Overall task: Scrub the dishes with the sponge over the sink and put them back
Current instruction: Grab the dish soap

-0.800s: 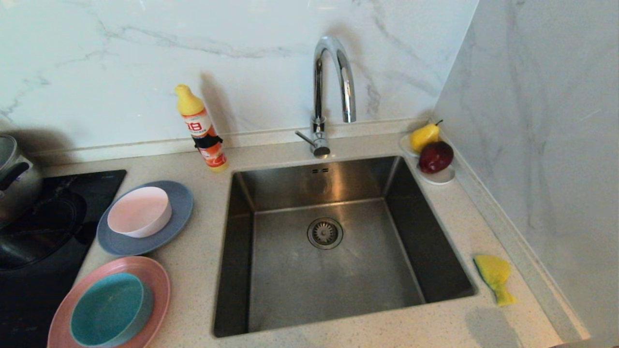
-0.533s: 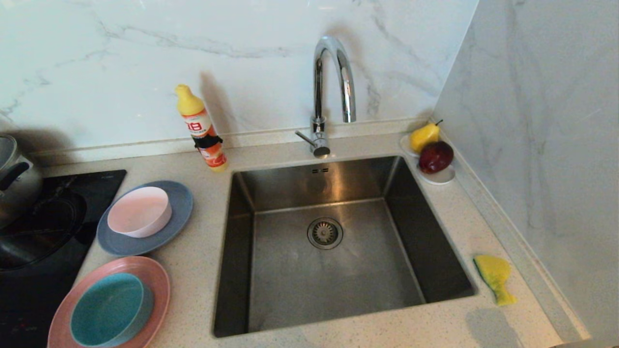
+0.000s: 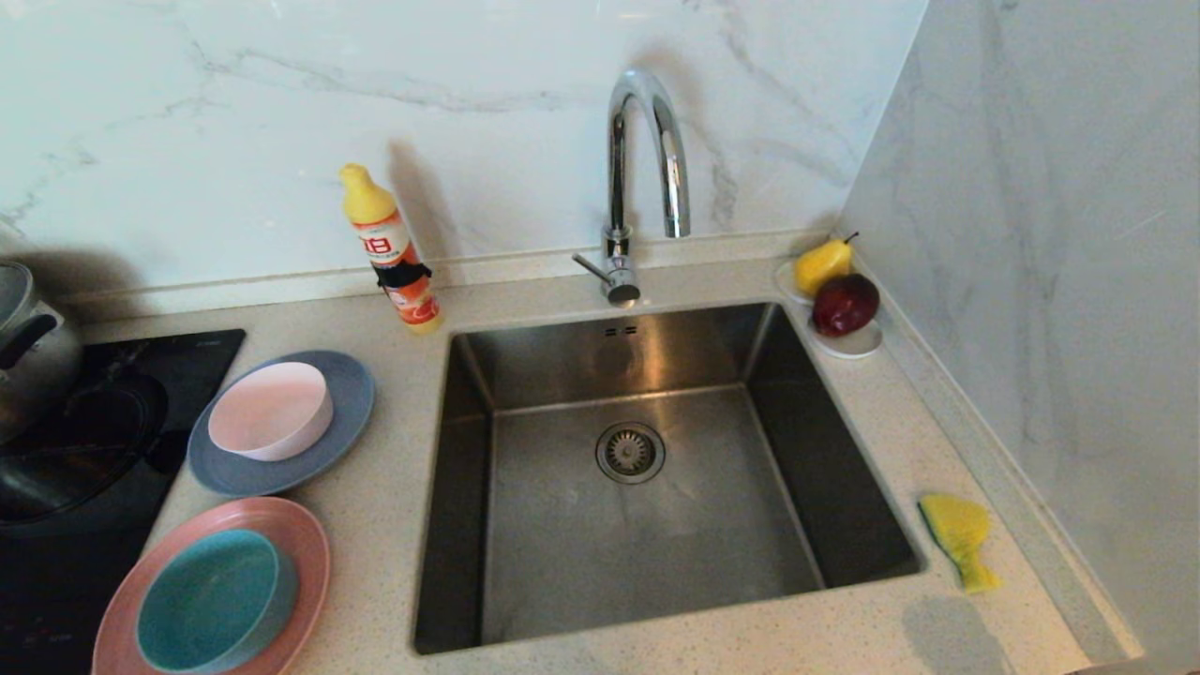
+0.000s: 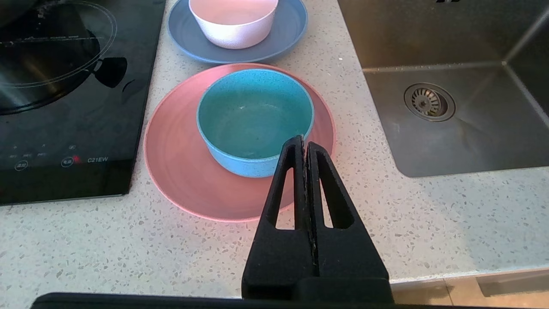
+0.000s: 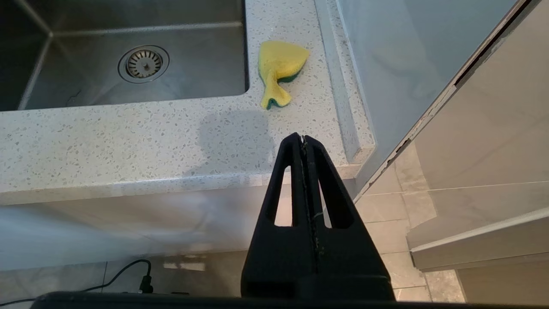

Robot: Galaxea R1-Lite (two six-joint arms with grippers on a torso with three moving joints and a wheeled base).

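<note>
Left of the steel sink (image 3: 647, 525) the dishes stand in two stacks. A pale pink bowl (image 3: 270, 411) sits on a grey-blue plate (image 3: 349, 412); nearer me a teal bowl (image 3: 214, 600) sits on a pink plate (image 3: 298, 534). The bent yellow sponge (image 3: 958, 539) lies on the counter right of the sink. Neither arm shows in the head view. My left gripper (image 4: 304, 139) is shut and empty, back over the counter's front edge, short of the teal bowl (image 4: 255, 120). My right gripper (image 5: 302, 138) is shut and empty near the counter's front corner, short of the sponge (image 5: 279, 71).
A chrome faucet (image 3: 642, 178) rises behind the sink, with an orange soap bottle (image 3: 389, 248) to its left. A white dish (image 3: 853, 342) with a pear and a red apple fills the back right corner. A black cooktop (image 3: 84, 450) and a steel pot (image 3: 28, 356) stand far left. A wall (image 3: 1059, 281) bounds the right.
</note>
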